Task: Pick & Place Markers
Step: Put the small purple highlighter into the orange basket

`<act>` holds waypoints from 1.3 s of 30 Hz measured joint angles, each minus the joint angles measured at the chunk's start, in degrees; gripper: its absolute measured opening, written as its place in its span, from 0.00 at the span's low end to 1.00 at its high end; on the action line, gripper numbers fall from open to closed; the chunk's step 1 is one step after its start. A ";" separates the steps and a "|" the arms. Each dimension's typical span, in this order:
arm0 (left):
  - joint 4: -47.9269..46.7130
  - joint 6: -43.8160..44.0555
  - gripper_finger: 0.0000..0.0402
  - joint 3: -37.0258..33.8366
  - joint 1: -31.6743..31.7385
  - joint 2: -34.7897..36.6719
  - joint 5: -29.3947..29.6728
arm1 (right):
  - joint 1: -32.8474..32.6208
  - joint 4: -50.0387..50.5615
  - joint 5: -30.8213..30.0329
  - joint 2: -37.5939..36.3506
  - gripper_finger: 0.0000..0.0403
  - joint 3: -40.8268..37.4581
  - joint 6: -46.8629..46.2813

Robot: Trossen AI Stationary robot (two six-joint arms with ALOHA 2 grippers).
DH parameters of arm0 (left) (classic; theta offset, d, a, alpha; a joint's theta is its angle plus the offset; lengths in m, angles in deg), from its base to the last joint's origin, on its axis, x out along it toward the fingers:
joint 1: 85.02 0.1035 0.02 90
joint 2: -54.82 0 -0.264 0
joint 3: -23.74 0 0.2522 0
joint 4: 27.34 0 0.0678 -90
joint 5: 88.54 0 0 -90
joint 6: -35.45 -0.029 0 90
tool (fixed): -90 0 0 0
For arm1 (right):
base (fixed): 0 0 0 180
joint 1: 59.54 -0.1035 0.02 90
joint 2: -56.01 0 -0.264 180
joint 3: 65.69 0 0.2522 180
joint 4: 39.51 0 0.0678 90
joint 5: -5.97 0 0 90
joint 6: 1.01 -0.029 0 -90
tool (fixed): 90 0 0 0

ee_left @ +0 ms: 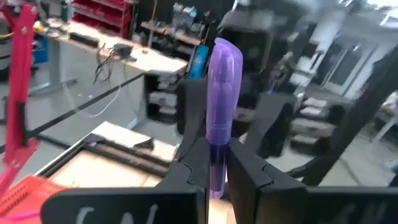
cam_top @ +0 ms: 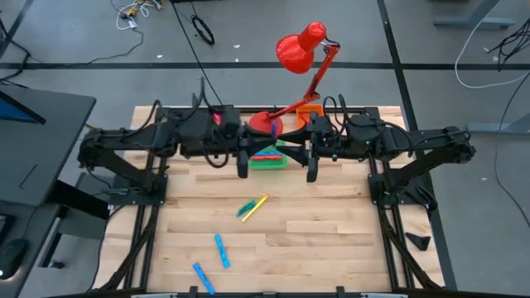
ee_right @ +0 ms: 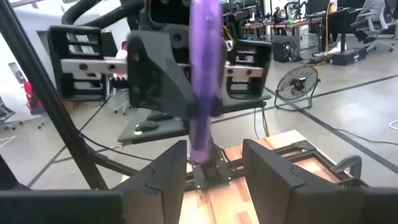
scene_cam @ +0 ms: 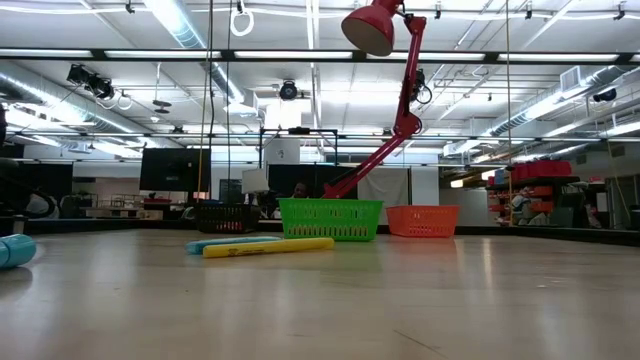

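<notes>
A purple marker (ee_left: 222, 87) stands upright in my left gripper (ee_left: 216, 177), which is shut on it high over the table's far middle. My right gripper (ee_right: 214, 171) faces it from the other side, open. In the right wrist view its two fingers stand left and right of the purple marker (ee_right: 204, 93); I cannot tell whether they touch it. Below them the green bin (cam_top: 269, 160) holds several markers. A yellow marker (cam_top: 258, 204) and a teal one (cam_top: 245, 209) lie side by side on the table. Two blue markers (cam_top: 222, 250) (cam_top: 203, 277) lie nearer the front edge. My left gripper pinches the purple marker's rear end (ee_left: 216, 163) between its two fingers. The fingers lie across the marker, level, coming from the table's left. The marker is lifted clear of everything, and most of its length juts up above the fingertips.
A red desk lamp (cam_top: 300, 50) stands at the far edge, its arm leaning over the bins. An orange bin (scene_cam: 423, 220) and a black bin (scene_cam: 227, 217) flank the green one (scene_cam: 330, 218). Bare wood lies in the near half, around the loose markers.
</notes>
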 joint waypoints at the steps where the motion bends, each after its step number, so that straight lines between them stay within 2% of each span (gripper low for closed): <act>1: -0.48 -0.12 0.08 0.51 0.14 -0.62 -0.14 | 0.00 0.07 0.00 0.00 0.39 0.00 -0.01; 9: -0.43 -0.11 0.08 1.71 0.81 -2.54 -1.68 | -0.02 1.06 0.02 -0.02 0.39 0.00 -0.02; 13: -0.32 -0.11 0.08 1.71 0.80 -2.56 -1.75 | -0.02 1.52 0.07 -0.02 0.35 0.00 -0.02; 26: -0.63 -0.20 0.09 1.71 0.82 -2.54 -1.81 | -0.04 1.45 0.28 -0.07 0.05 0.00 -0.08; 34: -0.54 -0.05 0.27 1.67 0.79 -2.54 -2.79 | -0.04 1.38 1.37 -0.07 0.04 0.00 -0.05; 39: -0.72 -0.07 0.35 1.63 0.78 -1.68 -2.11 | -0.02 1.61 0.02 -0.41 0.04 0.00 -1.29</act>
